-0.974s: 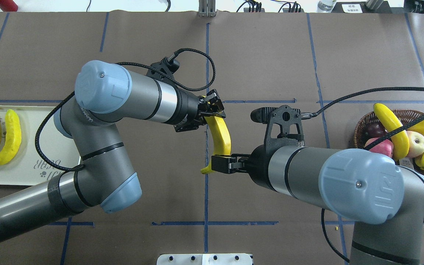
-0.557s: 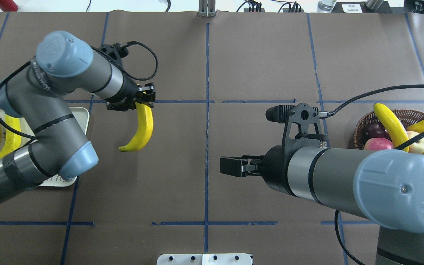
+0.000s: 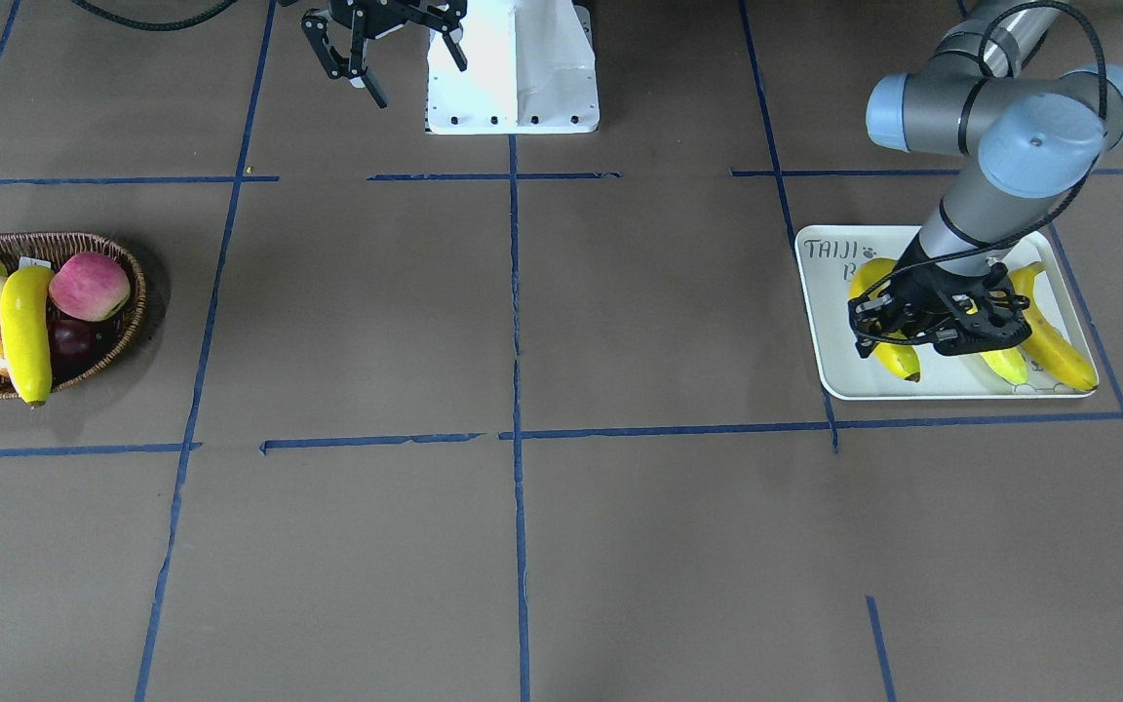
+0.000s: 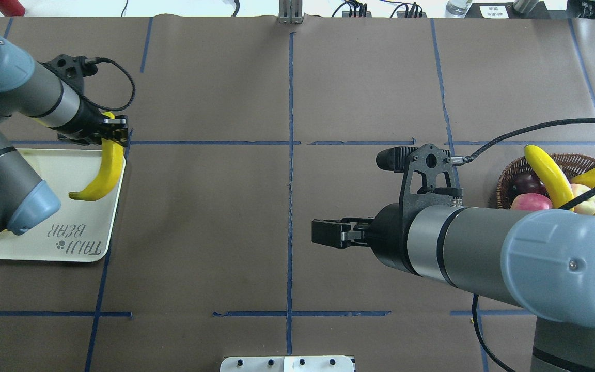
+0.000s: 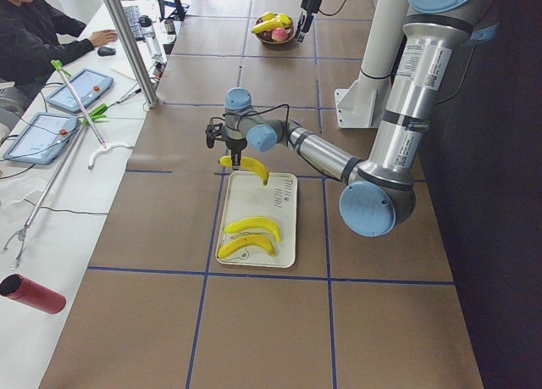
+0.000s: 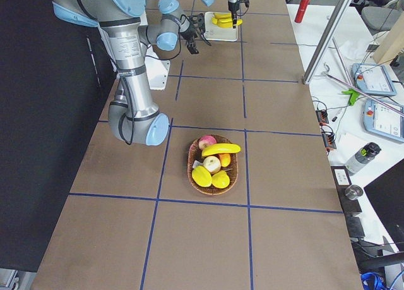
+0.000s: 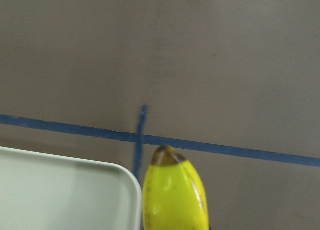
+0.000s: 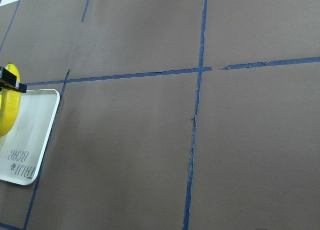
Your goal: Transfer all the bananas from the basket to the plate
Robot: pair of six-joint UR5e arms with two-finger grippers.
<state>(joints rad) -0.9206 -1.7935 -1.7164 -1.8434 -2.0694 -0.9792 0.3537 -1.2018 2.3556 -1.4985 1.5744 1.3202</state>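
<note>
The held banana (image 4: 102, 173) now hangs over the plate (image 4: 44, 243), along the rim nearest the middle of the worktop (image 4: 199, 232). 0.6 s ago it was short of the plate, over brown paper, and 1.0 s ago it was at the centre line with only the left arm gripping it. The left gripper (image 4: 115, 130) has its jaws closed on the banana's far end, just outside the plate's far corner. From there the long axis runs back toward the robot and curves, so the free dark tip points to the robot's left, in over the plate. Whether that tip touches the plate cannot be told.

Two bananas (image 5: 252, 228) lie side by side at the plate's outer left end, roughly parallel to the held one. A bare white strip of plate lies between them and it.

The fourth banana (image 4: 548, 173) lies on top of other fruit (image 4: 594, 178) in the basket (image 4: 509, 175) at the worktop's right end, one tip out over the far rim.

The right gripper (image 4: 323, 232) stays just right of the centre line of blue tape (image 4: 290, 77), as it was 0.6 s ago, its jaws apart and empty, well apart from plate and basket
</note>
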